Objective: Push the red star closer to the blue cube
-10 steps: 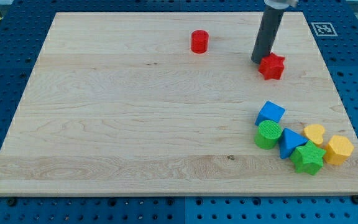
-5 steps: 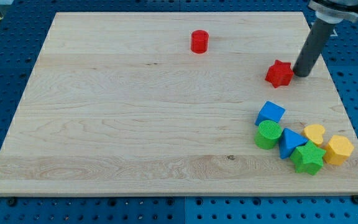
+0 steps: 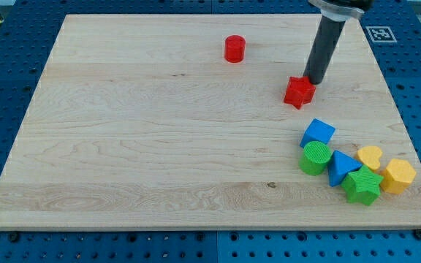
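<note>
The red star [image 3: 299, 92] lies on the wooden board [image 3: 159, 146] right of centre, above and a little left of the blue cube [image 3: 318, 133]. A gap of bare wood separates the two. My tip [image 3: 313, 80] touches the red star's upper right edge; the dark rod rises from there to the view's top. The blue cube sits at the upper left of a cluster of blocks near the board's lower right.
A red cylinder [image 3: 234, 49] stands near the board's top centre. Below the blue cube lie a green cylinder [image 3: 316, 158], a blue triangular block [image 3: 341, 168], a green star [image 3: 363, 186], a yellow heart [image 3: 370, 157] and a yellow hexagonal block [image 3: 398, 176].
My tip went from the star's left side round to its right, then to its upper right. The red star slid left and down, closer to the blue cube.
</note>
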Robot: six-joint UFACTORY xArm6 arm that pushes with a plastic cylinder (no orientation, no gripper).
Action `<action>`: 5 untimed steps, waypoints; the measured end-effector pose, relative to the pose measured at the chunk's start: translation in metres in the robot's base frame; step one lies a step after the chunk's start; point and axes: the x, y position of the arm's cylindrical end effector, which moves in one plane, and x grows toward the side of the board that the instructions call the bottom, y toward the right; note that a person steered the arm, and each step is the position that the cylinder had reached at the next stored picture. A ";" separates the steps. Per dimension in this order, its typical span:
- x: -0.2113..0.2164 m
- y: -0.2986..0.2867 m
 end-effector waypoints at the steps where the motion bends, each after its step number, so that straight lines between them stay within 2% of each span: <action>1: -0.010 -0.021; 5: 0.087 -0.028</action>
